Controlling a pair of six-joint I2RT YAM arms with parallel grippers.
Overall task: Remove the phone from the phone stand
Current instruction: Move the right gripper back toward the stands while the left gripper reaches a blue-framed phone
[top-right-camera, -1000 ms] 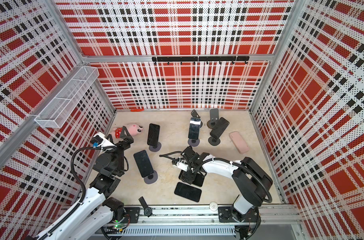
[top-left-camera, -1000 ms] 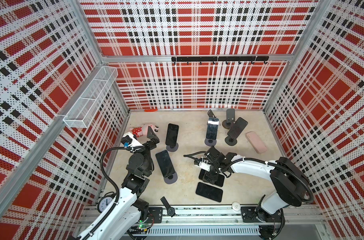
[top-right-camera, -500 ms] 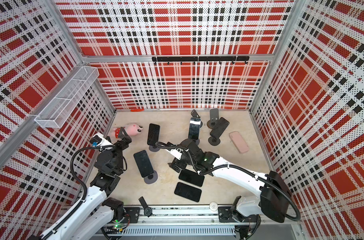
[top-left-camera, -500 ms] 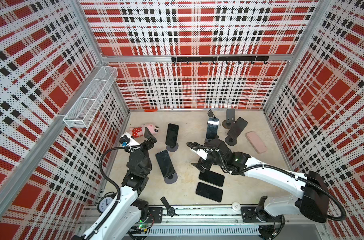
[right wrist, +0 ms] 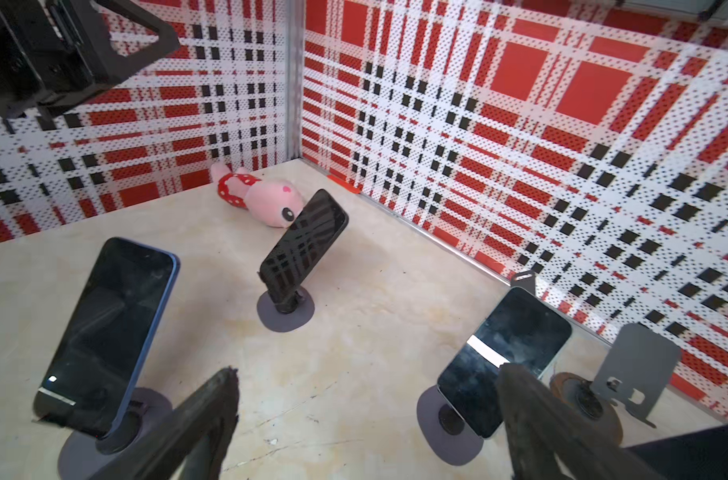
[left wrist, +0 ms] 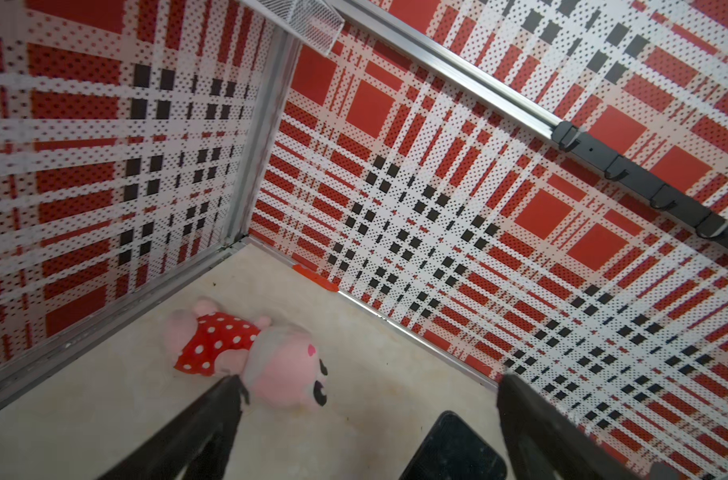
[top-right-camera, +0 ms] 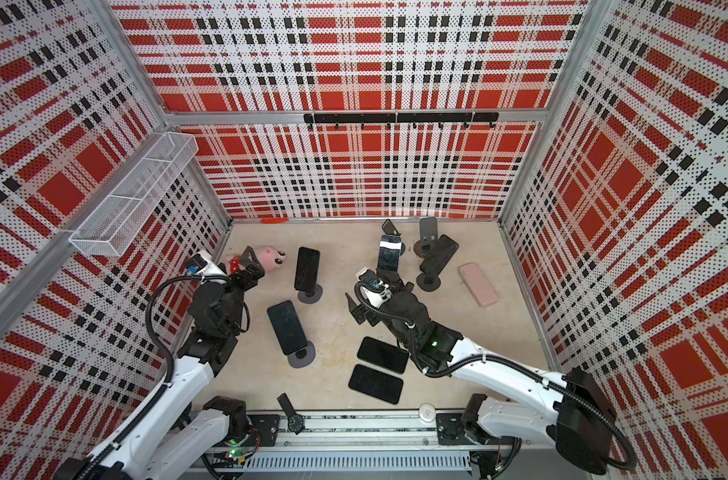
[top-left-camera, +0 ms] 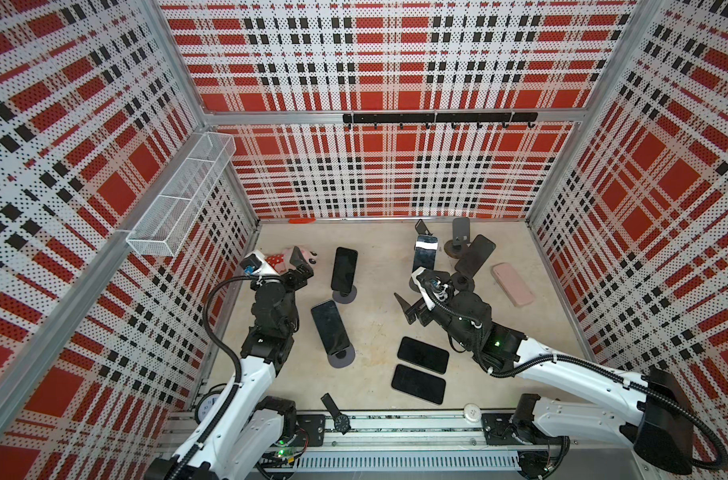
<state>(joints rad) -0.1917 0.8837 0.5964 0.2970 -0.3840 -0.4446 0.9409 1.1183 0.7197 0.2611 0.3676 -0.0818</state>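
A: Right gripper [right wrist: 366,372]?
B: Jaws spread wide, nothing in them. It hangs above the floor [right wrist: 354,324]. In the wrist view one finger [right wrist: 532,415] overlaps the lower corner of the glare-streaked phone [right wrist: 505,357]. Can't tell if they touch.
A: Is that phone off its stand?
B: No. It leans on its round-base stand [right wrist: 430,436], near the back wall in both top views. The blue-edged phone [right wrist: 104,328] and the black phone [right wrist: 304,243] are on stands too.
A: Left gripper [left wrist: 369,379]?
B: Wide open and empty, above the pink plush toy [left wrist: 270,370] by the left wall.
A: Loose phones?
B: A flat black phone [top-left-camera: 422,355] with another flat phone [top-left-camera: 418,383] just beside it, near the front rail. A pink-cased phone [top-left-camera: 513,284] lies flat near the right wall.
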